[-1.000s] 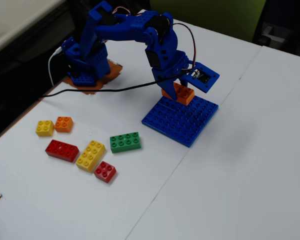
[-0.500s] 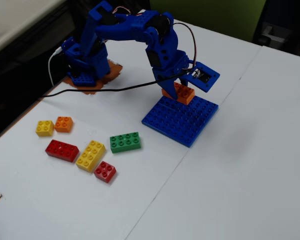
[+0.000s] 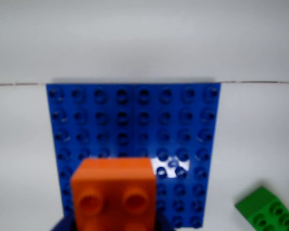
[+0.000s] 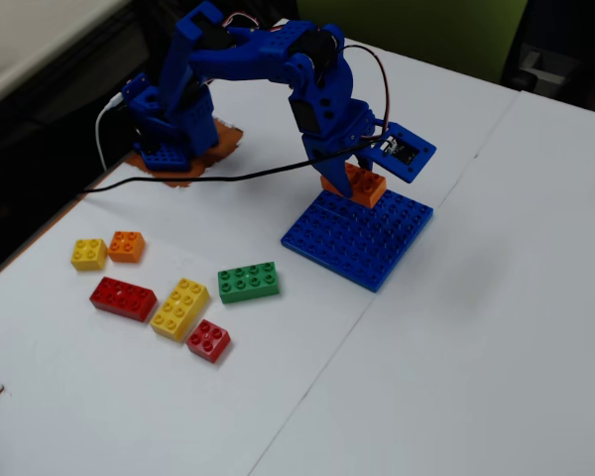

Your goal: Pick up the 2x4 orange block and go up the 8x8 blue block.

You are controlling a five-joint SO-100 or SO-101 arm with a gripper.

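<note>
Gripper [image 4: 352, 180] first: from my seat it reads as clamped on the 2x4 orange block [image 4: 358, 184], holding it at the far edge of the 8x8 blue block [image 4: 362, 238]. I cannot tell from the fixed view whether the brick's underside touches the studs or hangs just above them. On the wrist view the orange block [image 3: 114, 193] fills the lower left of the picture at about 7 o'clock from the centre of the baseplate [image 3: 135, 120], with two studs plainly showing and the rest cut off by the bottom edge — the fingers themselves are barely visible there, only a sliver of dark blue under the brick.

On the fixed view the baseplate lies flat on the white table [image 4: 476, 327], with the arm's base [image 4: 164, 134] well apart at about 10 o'clock from it. A black cable [image 4: 198, 180] runs from the left table edge toward the arm's wrist.

Loose bricks sit at roughly 8 o'clock from the baseplate: a green brick [image 4: 249, 282] nearest, then a yellow 2x4 brick [image 4: 179, 308] close to a red 2x4 brick [image 4: 123, 298] — a small red brick [image 4: 208, 340] just beside the yellow one. Farther out, a small yellow brick [image 4: 88, 254] and a small orange brick [image 4: 126, 246] sit side by side. The wrist view catches a corner of the green brick [image 3: 269, 209] at 4 o'clock.
</note>
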